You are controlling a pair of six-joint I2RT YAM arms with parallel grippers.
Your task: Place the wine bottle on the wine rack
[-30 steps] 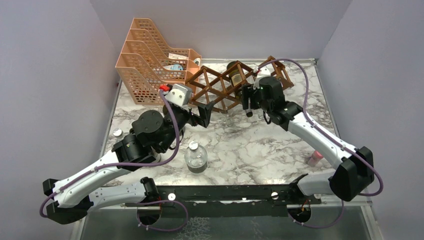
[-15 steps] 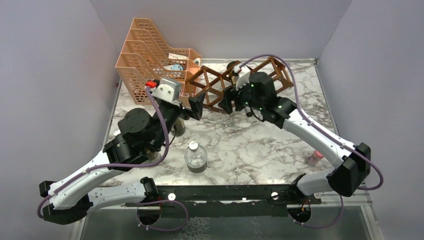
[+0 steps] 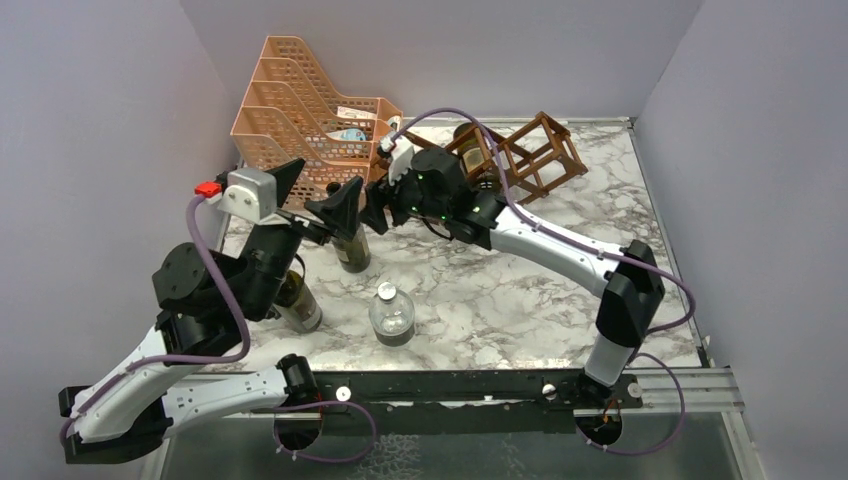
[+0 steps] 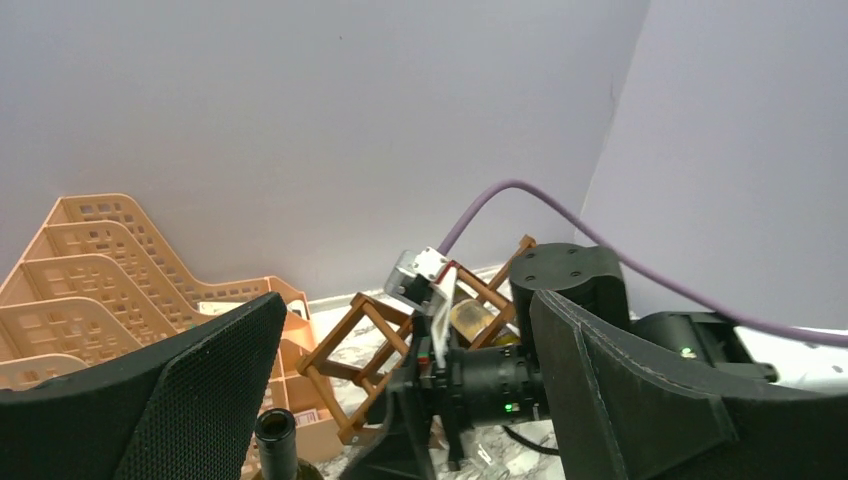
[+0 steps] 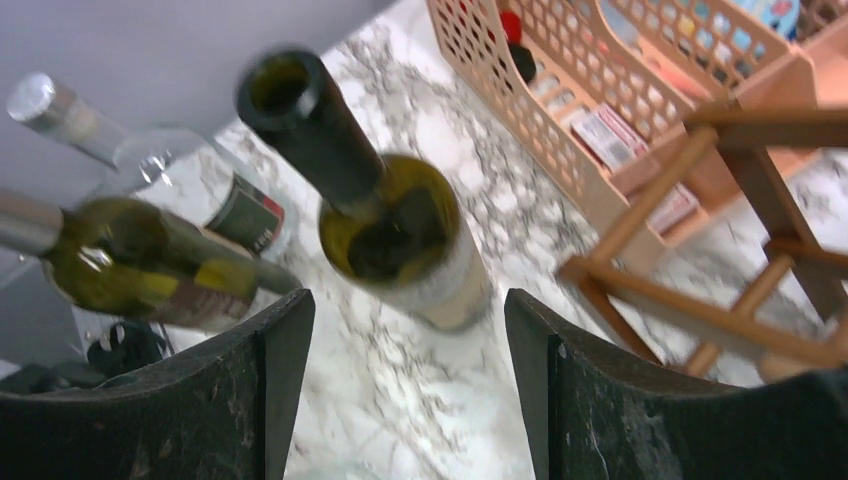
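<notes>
Left pincer: spread wide, nothing in it. Right pincer: also wide, nothing held. We see them apart, the left well above the right.

Wine bottle: upright on the marble table, uncorked. It's just ahead of the right pincer, lined up with the gap between its fingers, not between them. In the left wrist view its mouth sits low, under the left pincer, near one finger. We see no contact with either pincer.

Wine rack: behind the right pincer, off to one side in its wrist view, apart from the wine bottle. A racked bottle lies in one opening.

Past the wine bottle from the right pincer: second green bottle, by the left arm. Leaning or lying, we can't tell. Clear bottle stands nearby. Orange tray is just beyond the left pincer.
</notes>
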